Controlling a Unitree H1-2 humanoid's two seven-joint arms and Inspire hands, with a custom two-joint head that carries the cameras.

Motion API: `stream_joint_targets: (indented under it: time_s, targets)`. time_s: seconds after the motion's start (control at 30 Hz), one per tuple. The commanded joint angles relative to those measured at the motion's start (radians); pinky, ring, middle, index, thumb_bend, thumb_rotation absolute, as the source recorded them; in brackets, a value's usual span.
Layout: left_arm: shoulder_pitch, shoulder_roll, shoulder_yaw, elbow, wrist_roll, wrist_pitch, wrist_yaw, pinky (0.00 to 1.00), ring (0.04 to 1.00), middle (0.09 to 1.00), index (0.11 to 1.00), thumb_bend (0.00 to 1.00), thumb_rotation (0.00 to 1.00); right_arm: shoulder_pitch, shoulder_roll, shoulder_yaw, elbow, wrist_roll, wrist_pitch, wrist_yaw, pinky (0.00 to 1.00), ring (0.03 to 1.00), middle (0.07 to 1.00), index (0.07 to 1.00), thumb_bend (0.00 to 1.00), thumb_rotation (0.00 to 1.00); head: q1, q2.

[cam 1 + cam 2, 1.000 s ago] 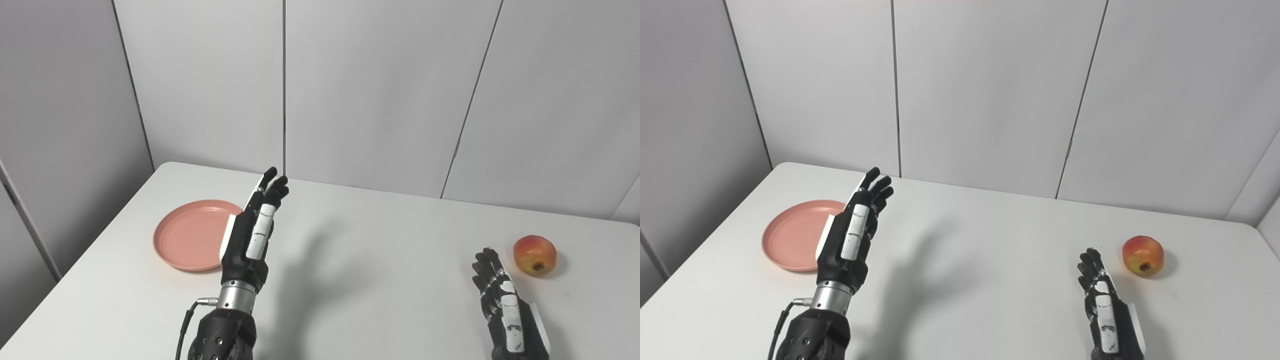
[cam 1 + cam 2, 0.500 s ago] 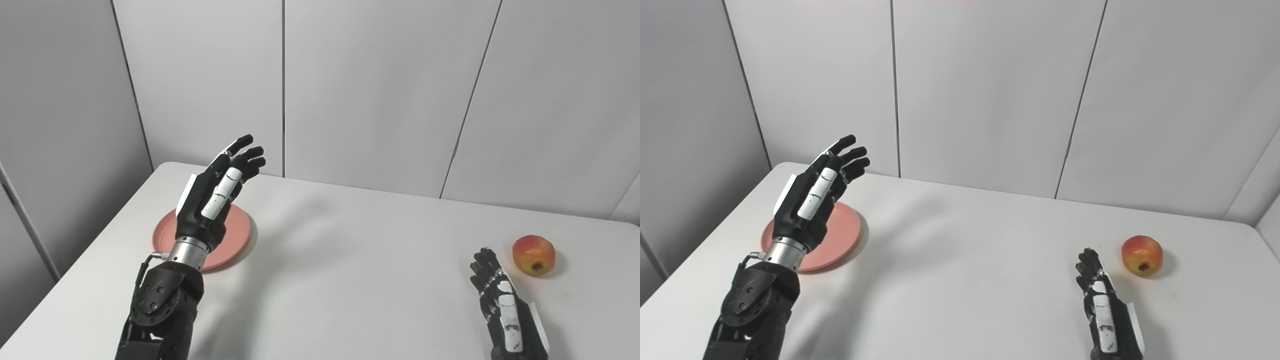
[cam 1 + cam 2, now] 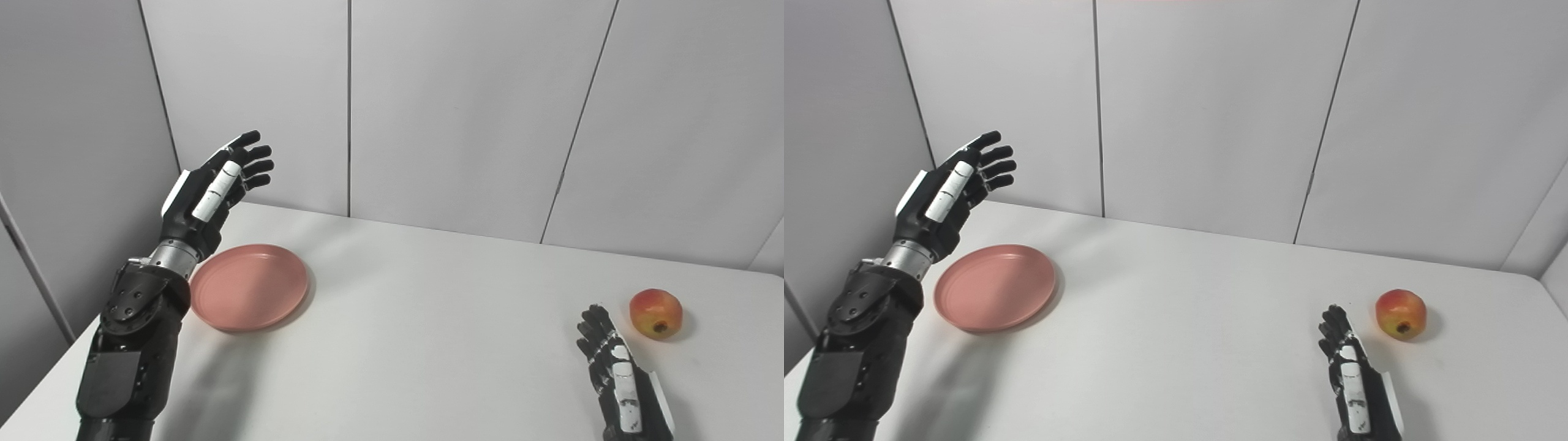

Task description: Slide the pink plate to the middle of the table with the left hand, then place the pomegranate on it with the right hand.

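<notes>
The pink plate (image 3: 249, 286) lies flat on the left part of the white table (image 3: 429, 331). My left hand (image 3: 211, 187) is raised in the air above and to the left of the plate, open, fingers spread and pointing right, holding nothing. The pomegranate (image 3: 655, 313), red and yellow, sits at the right side of the table. My right hand (image 3: 618, 373) rests low near the front right, open, its fingertips a short way left of the fruit and apart from it.
Grey wall panels (image 3: 465, 110) stand right behind the table and along its left side. The table's left edge (image 3: 116, 288) runs close to the plate and to my left forearm (image 3: 131, 349).
My left hand has risen and swung left, from in front of the plate's right rim to above its left side. The plate, the pomegranate and the right hand have stayed put.
</notes>
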Motion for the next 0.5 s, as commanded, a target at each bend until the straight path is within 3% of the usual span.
stream_joint_targets:
  time_s: [0.0, 0.27, 0.47]
  targets:
    - [-0.067, 0.046, 0.017, 0.014, 0.000, -0.046, -0.010, 0.82, 0.823, 0.825, 0.836, 0.76, 0.68, 0.095, 0.008, 0.002, 0.086, -0.003, -0.043, 0.006, 0.97, 0.953, 0.944, 0.924, 0.77, 0.94, 0.001, 0.004]
    - [-0.114, 0.086, 0.046, 0.216, -0.001, -0.093, -0.020, 0.88, 0.849, 0.836, 0.853, 0.78, 0.65, 0.100, 0.005, 0.003, 0.083, -0.005, -0.054, 0.007, 0.97, 0.946, 0.937, 0.918, 0.78, 0.94, 0.000, 0.014]
    - [-0.144, 0.105, 0.064, 0.345, -0.036, -0.121, -0.070, 0.89, 0.857, 0.855, 0.850, 0.78, 0.61, 0.102, 0.000, 0.000, 0.079, 0.000, -0.054, 0.011, 0.96, 0.944, 0.939, 0.917, 0.79, 0.95, 0.001, 0.021]
